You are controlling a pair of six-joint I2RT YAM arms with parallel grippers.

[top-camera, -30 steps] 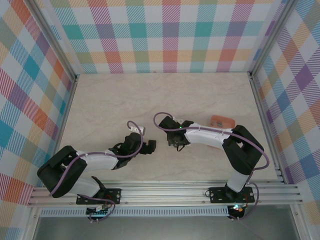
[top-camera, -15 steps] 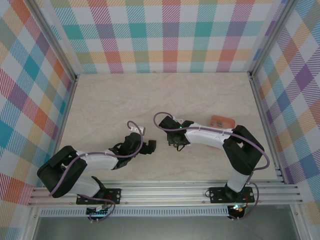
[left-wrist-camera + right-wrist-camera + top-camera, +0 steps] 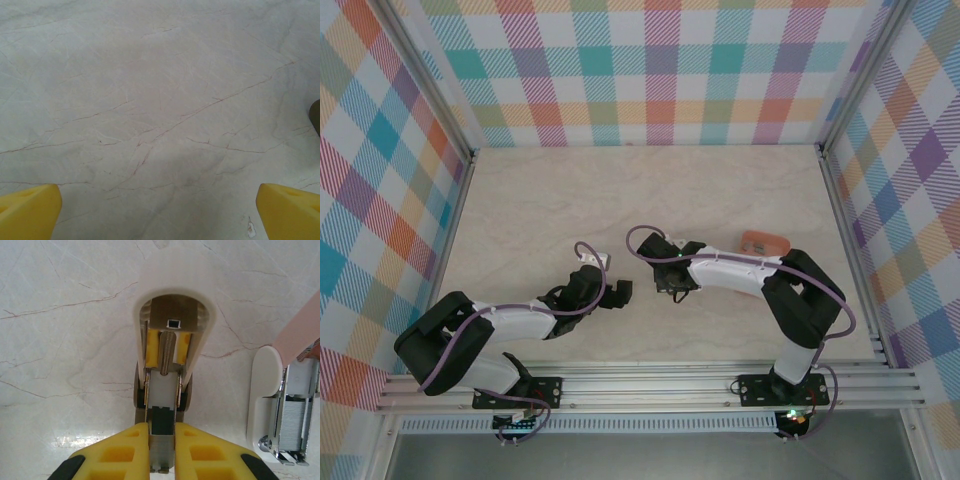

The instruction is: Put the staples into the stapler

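The staples (image 3: pixel 161 460), judged a light, stiff but breakable strip, are pinched by the long sides in the closed right gripper (image 3: pixel 161 432) at the open stapler (image 3: pixel 172 305), while nothing is held in the wide-open left gripper (image 3: pixel 160 210).

Overhead view faces down on table (image 3: pixel 570 200); wrist views close, downward.
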